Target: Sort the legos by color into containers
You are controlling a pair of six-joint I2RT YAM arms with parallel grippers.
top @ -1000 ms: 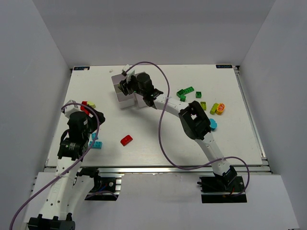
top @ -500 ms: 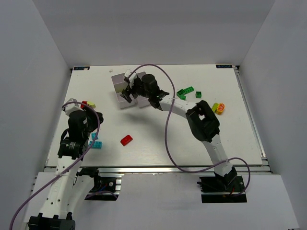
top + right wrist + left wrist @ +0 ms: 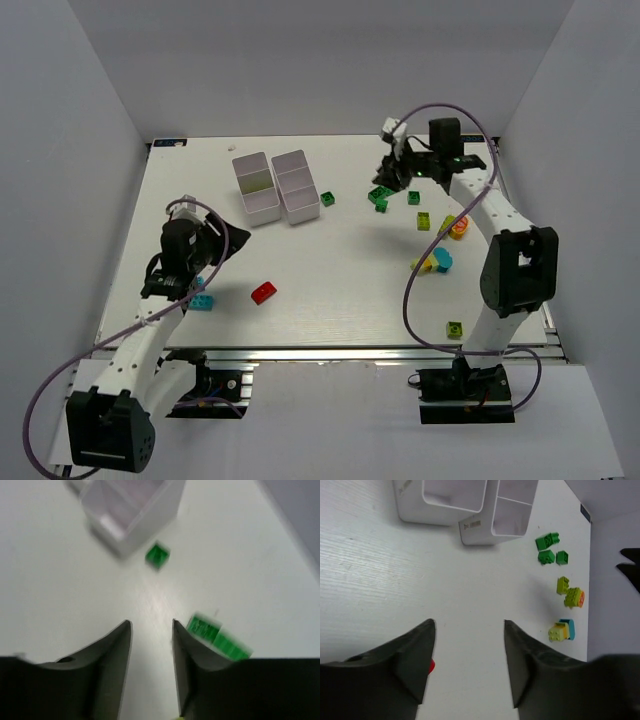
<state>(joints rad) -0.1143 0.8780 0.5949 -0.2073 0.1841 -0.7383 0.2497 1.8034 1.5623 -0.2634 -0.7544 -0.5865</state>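
Two white three-compartment trays stand at the back centre. They also show in the left wrist view. A dark green lego lies just right of them. My right gripper is open and empty, above a cluster of dark green legos. In its blurred wrist view one of them lies beside the right finger. My left gripper is open and empty over bare table. A red lego lies to its front right, half hidden behind the left finger.
A cyan lego lies by the left arm. On the right lie a lime lego, a lime-and-orange pair, a yellow-and-cyan pair and a small lime one near the front edge. White walls enclose the table.
My right arm has swung from the trays to the back right, over the dark green legos. Both trays now show, with a green lego beside them. My left gripper has moved right.
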